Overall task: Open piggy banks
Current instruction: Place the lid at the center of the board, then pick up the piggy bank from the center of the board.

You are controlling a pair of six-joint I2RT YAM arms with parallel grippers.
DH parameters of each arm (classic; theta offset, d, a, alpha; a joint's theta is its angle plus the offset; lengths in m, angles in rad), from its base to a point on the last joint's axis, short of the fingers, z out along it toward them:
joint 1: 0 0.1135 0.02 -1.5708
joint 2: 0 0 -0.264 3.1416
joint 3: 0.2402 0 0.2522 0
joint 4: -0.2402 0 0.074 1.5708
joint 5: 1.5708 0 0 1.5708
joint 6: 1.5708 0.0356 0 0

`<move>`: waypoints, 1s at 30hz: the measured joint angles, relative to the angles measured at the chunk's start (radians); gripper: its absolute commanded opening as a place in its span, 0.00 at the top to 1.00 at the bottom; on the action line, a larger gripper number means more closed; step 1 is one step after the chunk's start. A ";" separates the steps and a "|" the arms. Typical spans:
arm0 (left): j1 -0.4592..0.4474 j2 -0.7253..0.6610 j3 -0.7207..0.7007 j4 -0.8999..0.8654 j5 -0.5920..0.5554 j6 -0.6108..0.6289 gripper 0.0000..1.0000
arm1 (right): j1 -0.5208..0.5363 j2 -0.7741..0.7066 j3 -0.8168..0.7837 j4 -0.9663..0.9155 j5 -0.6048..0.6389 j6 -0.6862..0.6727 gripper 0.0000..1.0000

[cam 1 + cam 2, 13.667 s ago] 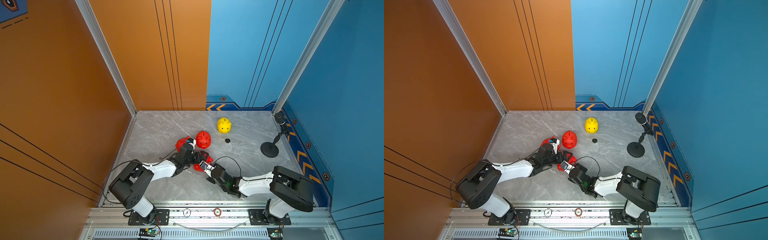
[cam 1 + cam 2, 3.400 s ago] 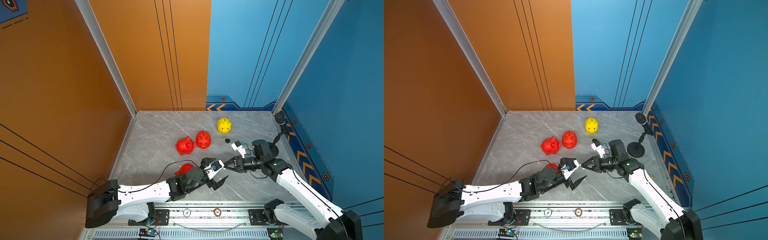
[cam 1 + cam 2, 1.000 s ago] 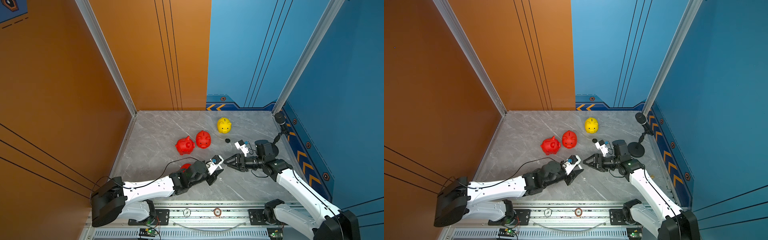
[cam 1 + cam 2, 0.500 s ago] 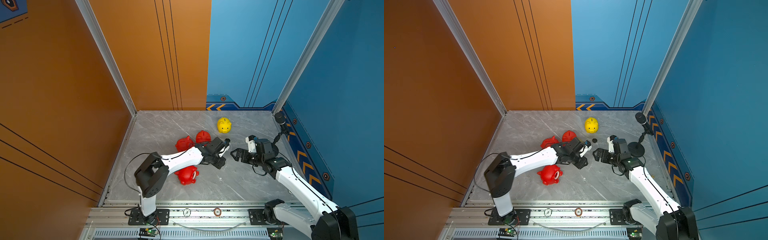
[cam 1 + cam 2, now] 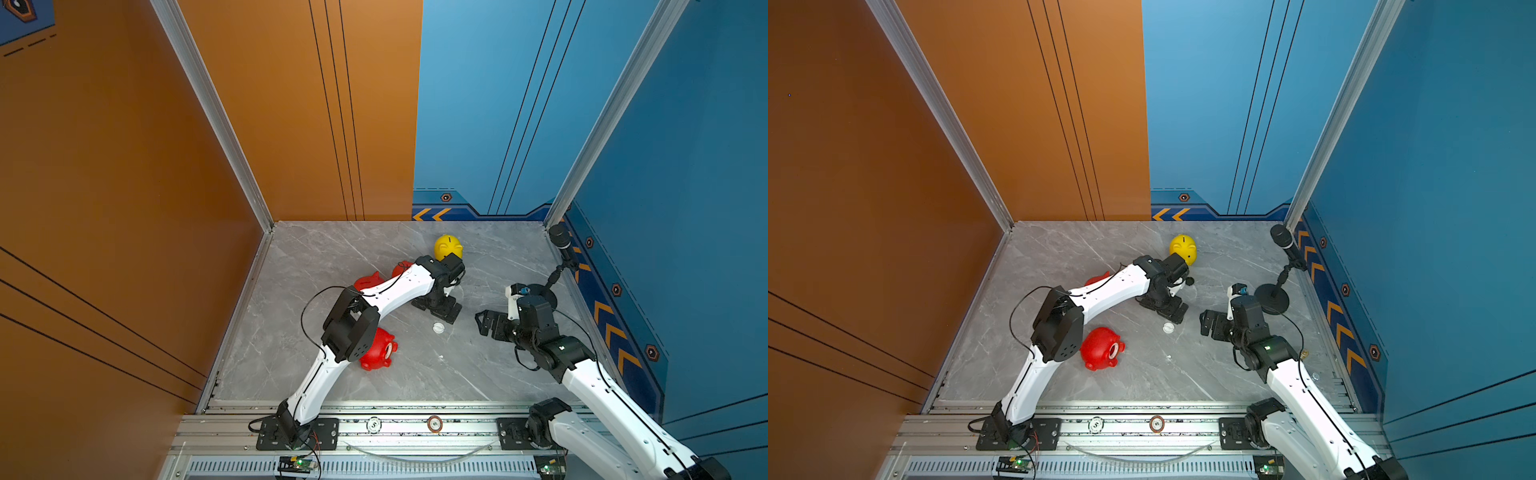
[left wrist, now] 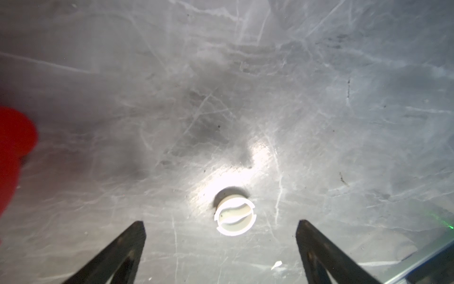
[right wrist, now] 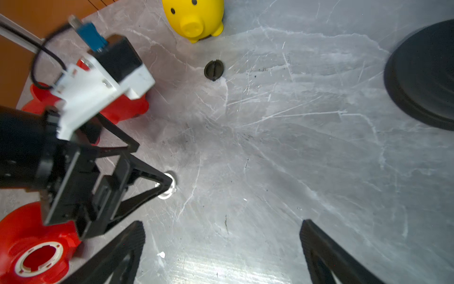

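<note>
The left gripper hangs open over the white plug near the middle of the worktop. The right gripper gapes empty nearby

1. An orange wall is covering the left side and half the back.
2. A blue wall is covering the rest of the back and the right side.
3. Metal posts are rising at both back corners.
4. Orange chevrons are running along the blue wall's foot.
5. A grey marbled bench is lying below, catching glare.
6. A metal rail is edging its front.
</note>
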 measured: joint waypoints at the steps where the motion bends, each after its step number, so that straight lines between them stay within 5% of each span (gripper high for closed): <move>1: 0.001 -0.031 -0.031 0.006 -0.006 0.003 0.02 | 0.021 0.006 -0.004 0.005 -0.008 -0.009 0.00; 9: 0.121 -0.630 -0.568 0.137 -0.019 -0.022 0.03 | 0.423 0.180 0.022 0.136 -0.041 -0.124 0.00; 15: 0.263 -1.031 -0.893 0.194 -0.020 -0.074 0.02 | 0.597 0.426 0.151 0.251 -0.107 -0.106 0.01; 24: 0.459 -1.399 -1.129 0.213 -0.027 -0.139 0.02 | 0.650 0.609 0.230 0.457 -0.293 0.116 0.05; 30: 0.556 -1.498 -1.189 0.233 -0.023 -0.190 0.02 | 0.650 0.719 0.247 0.607 -0.362 0.247 0.11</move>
